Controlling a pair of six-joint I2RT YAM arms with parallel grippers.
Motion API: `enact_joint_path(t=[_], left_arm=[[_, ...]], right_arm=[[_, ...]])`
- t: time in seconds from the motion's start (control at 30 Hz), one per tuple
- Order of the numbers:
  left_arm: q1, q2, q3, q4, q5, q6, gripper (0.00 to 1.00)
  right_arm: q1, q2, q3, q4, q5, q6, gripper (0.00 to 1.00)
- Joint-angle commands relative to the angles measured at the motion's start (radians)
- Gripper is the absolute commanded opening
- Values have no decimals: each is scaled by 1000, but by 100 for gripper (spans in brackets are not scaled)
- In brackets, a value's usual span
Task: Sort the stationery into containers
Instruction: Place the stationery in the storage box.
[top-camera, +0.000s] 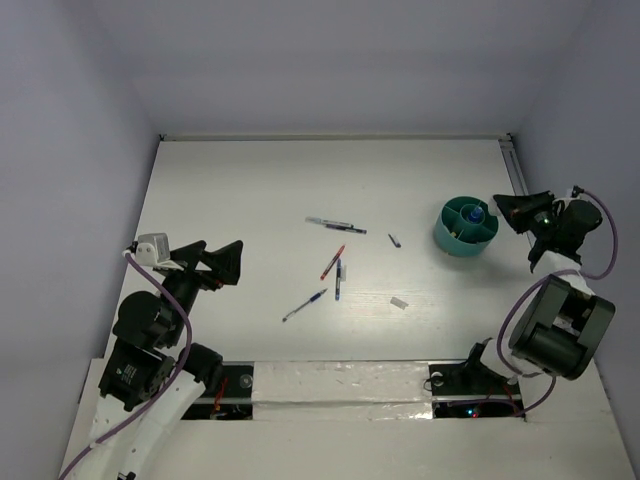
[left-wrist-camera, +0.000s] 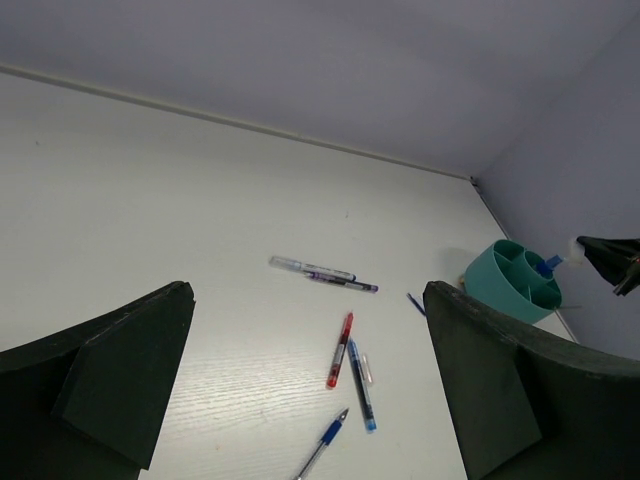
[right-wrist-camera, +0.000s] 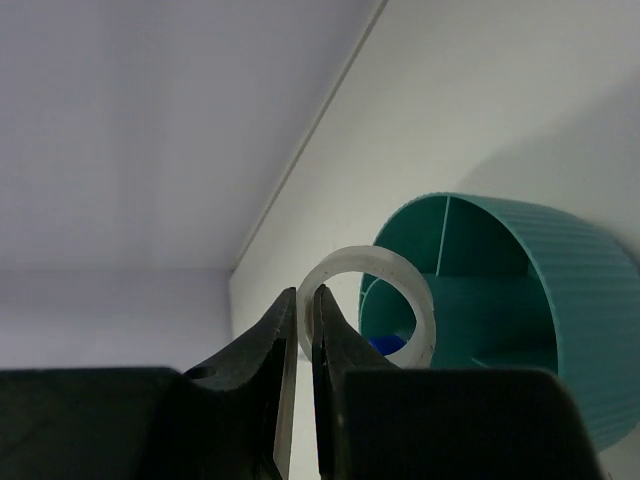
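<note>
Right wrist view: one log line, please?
right gripper: shut on translucent white plastic ring | near round teal plastic tub | left gripper: open | thin pens: unsorted

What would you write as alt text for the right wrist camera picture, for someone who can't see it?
The robot's right hand pinches a white ring by its rim, close in front of a round teal tub split by dividers. A small blue item sits inside the tub, with a white table and a pale wall behind.
</note>
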Motion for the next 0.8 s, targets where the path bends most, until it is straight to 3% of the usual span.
enact_joint_path(t=[0.0, 0.2, 0.47, 0.77], left_arm=[[-6, -3, 2, 54, 12, 13, 99], [-6, -11, 3, 53, 11, 13, 99], [-6, -14, 3, 53, 9, 13, 99], [-6, -11, 2, 53, 11, 13, 99]], right_arm=[[-39, 35, -50, 331, -214, 184, 0], [-60, 135, -86, 459, -248, 269, 0], [-78, 142, -60, 287, -208, 207, 0], [-87, 185, -66, 239, -185, 184, 0]])
